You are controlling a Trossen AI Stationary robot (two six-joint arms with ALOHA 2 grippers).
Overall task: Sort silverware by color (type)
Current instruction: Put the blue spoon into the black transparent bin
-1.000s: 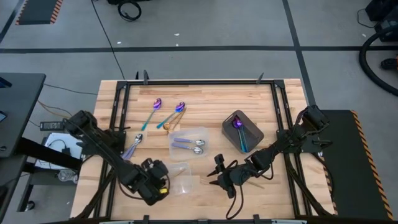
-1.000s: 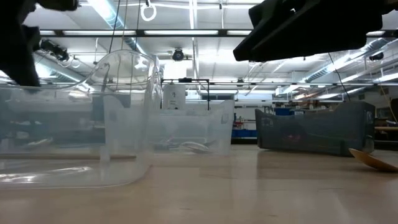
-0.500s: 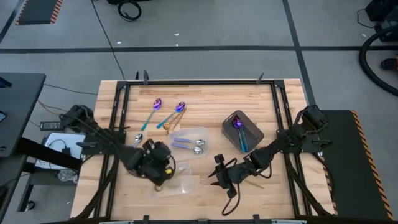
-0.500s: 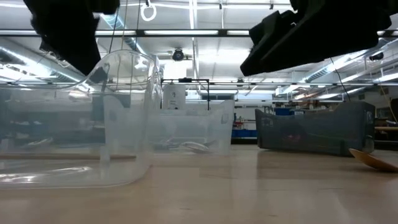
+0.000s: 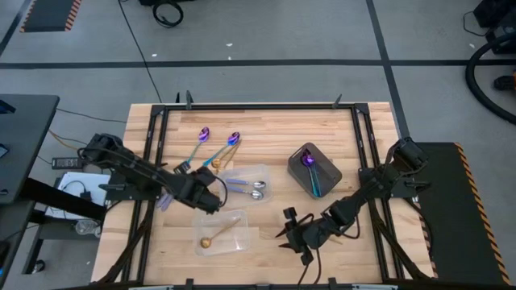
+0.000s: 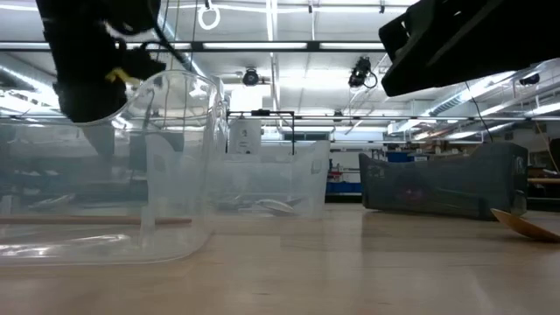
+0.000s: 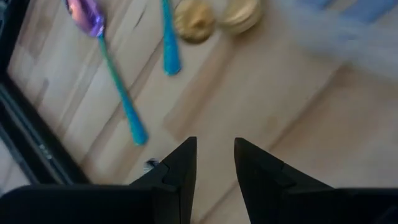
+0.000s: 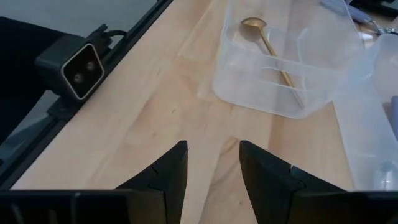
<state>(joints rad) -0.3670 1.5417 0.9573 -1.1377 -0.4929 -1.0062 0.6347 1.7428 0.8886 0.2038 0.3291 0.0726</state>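
Observation:
Two purple-blue spoons (image 5: 201,138) (image 5: 229,143) and gold spoons (image 5: 227,153) lie on the bare wood at the far left. Two silver spoons (image 5: 255,190) lie in a clear tray (image 5: 262,171). One gold spoon (image 5: 214,236) (image 8: 267,42) lies in the nearer clear tray (image 5: 242,242). A purple-blue spoon (image 5: 310,165) lies in the dark grey tray (image 5: 326,171). My left gripper (image 5: 198,176) (image 7: 214,152) hovers open over bare wood just near of the loose spoons. My right gripper (image 5: 289,231) (image 8: 213,155) stands open near the front edge, right of the nearer tray.
A silver spoon with a bluish handle (image 5: 167,196) lies by the left rail, partly under my left arm. A small camera (image 8: 78,65) sits at the front edge. A gold spoon tip (image 6: 525,224) shows low at the right of the low view. Black rails frame the tabletop.
My left gripper has swung from over the nearer clear tray toward the far edge and the loose spoons, turning as it went; the gold spoon lying in that tray now shows. My right gripper has shifted slightly toward the near right.

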